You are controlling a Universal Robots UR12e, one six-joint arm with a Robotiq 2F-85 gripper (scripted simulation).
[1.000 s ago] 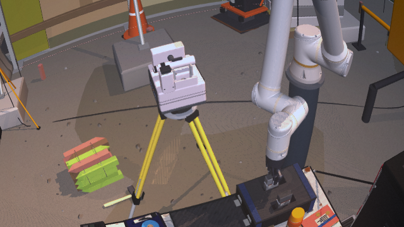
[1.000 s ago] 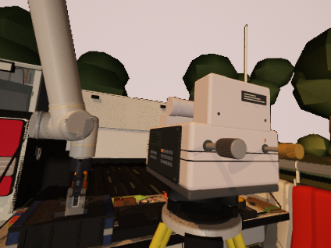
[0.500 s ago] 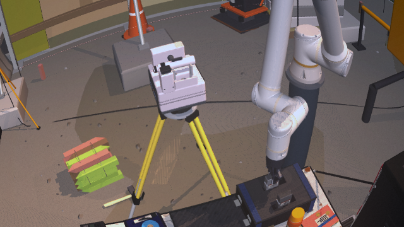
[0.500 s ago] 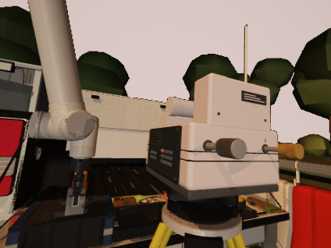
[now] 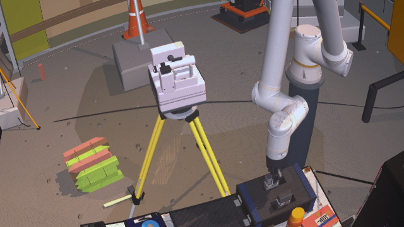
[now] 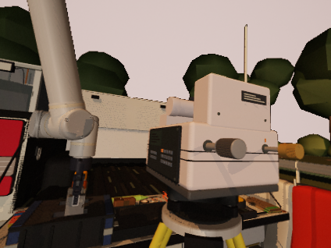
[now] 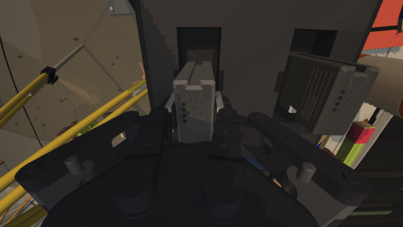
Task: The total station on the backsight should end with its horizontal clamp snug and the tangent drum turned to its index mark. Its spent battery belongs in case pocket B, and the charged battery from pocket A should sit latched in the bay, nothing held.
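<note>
A grey battery [image 7: 194, 104] stands upright in a pocket of the dark carrying case [image 5: 274, 194], and a second, darker battery [image 7: 323, 92] stands in the neighbouring pocket beside it. The first battery [image 5: 269, 182] is gripped by my closed gripper [image 7: 194, 126], which reaches straight down onto the case [image 6: 58, 218]. The white total station [image 5: 176, 80] sits on its yellow tripod [image 5: 186, 157] well to the left of the case. Its tangent drum [image 6: 230, 148] sticks out of its side, with a smaller knob [image 6: 269, 148] to the right. I cannot tell which pocket is A or B.
The case [image 7: 253, 47] has a blue rim and stands on the work table at the near edge of the view. An orange-capped bottle [image 5: 296, 217] stands just in front of it. A stack of red and green stakes [image 5: 93, 164] lies left of the tripod, and my pedestal [image 5: 303, 126] rises behind the case.
</note>
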